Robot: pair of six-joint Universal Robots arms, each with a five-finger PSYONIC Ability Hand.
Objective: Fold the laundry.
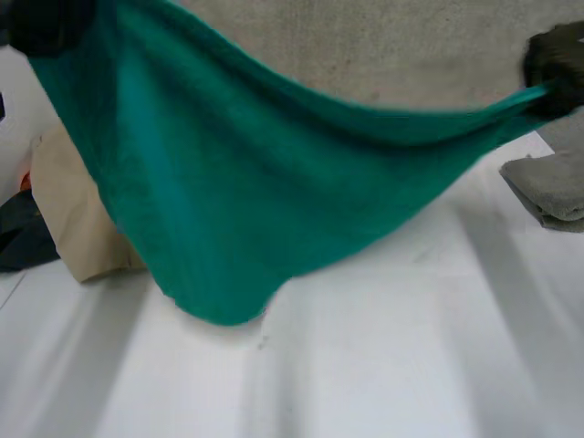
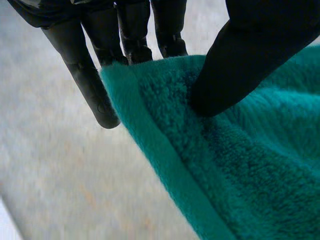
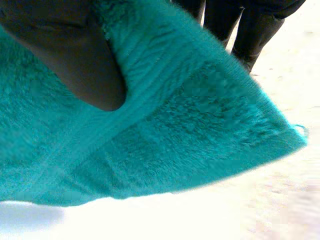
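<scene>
Green towel is held up and stretched between both hands, its belly sagging between them toward the white table; can't tell if the low point touches.

Left hand: wrist cam shows the thumb pinching a hemmed corner against the fingers.

Right hand: same, thumb clamped on the towel near a corner, fingers behind the cloth.

The head cam adds a folded grey towel near the right hand, plus a beige cloth and a dark cloth near the left.
</scene>
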